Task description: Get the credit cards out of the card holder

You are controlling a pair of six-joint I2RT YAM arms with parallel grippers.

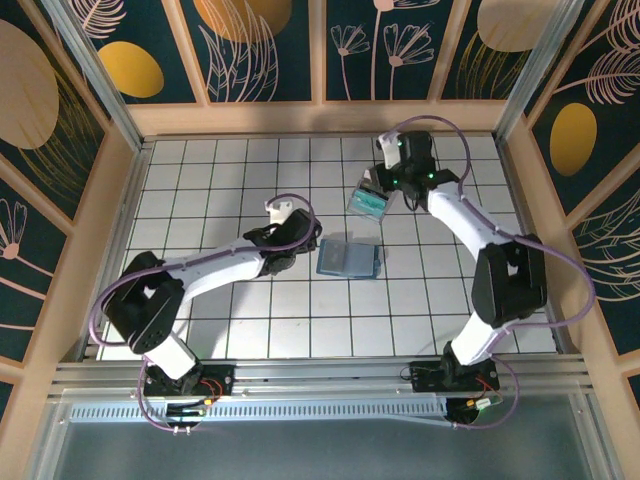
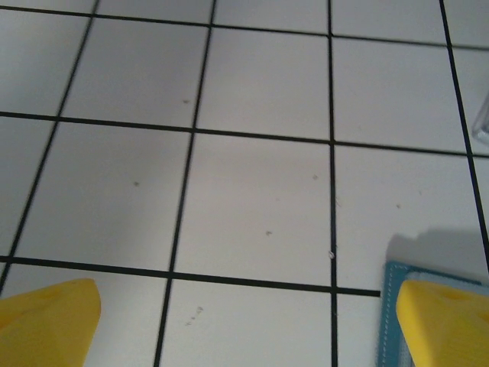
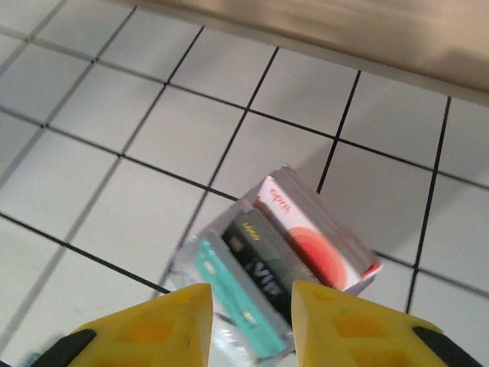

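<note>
- Slate-blue card holder lies flat on the white gridded table, mid-table, between the two arms.
- Left gripper has its jaws spread wide, with bare tile between them and nothing held.
- In the left wrist view, the finger at the right of the frame hangs over the holder's stitched edge. Can't tell whether it touches.
- Clear tray sits just beyond the holder toward the back wall, apart from it and skewed to the grid.
- Credit cards lie in the tray, overlapping side by side: white-and-red card, black card, teal card.
- Right gripper hangs over the tray's far end, jaws parted a little.
- The teal card shows through the gap between them, lying in the tray. Nothing looks pinched.
</note>
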